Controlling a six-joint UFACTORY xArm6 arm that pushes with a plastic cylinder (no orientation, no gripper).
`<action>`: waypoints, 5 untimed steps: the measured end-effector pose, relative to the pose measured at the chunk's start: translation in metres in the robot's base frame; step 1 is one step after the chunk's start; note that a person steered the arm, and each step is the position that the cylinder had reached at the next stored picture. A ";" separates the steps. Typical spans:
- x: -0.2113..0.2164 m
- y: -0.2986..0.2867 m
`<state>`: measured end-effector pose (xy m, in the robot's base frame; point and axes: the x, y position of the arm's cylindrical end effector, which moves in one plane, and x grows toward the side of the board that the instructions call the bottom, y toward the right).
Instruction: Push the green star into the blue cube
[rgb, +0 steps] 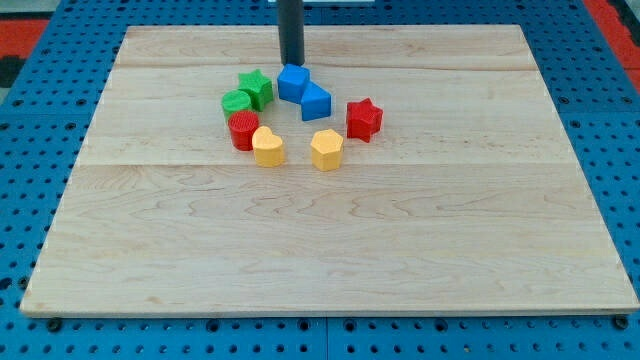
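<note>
Green star (257, 88) sits on the worktop (330, 240) toward the view's top, beside a green round block (237, 101), close left of the blue cube (292, 82). The rod's tip (291, 64), a bare tool holding nothing, stands just above the cube; a second blue block (316, 102) lies right.

My arm shows only as its last part, a straight dark cylindrical rod (291, 30) that enters from the view's top edge a little left of centre. It hangs upright with no visible tilt, and the same width runs down its whole visible length. Nothing of the arm's joints or wrist is inside the view; they are cut off above the frame. My tip (291, 64) sits at the rod's lower end, down at the level of the light wooden bench (330, 240), in the upper part of the bench. The tip stands just above the blue cube (292, 82), at its far edge, apparently touching it or very nearly so.
</note>
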<state>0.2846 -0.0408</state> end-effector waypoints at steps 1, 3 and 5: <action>0.046 -0.004; -0.002 -0.008; 0.020 -0.059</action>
<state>0.3043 -0.0998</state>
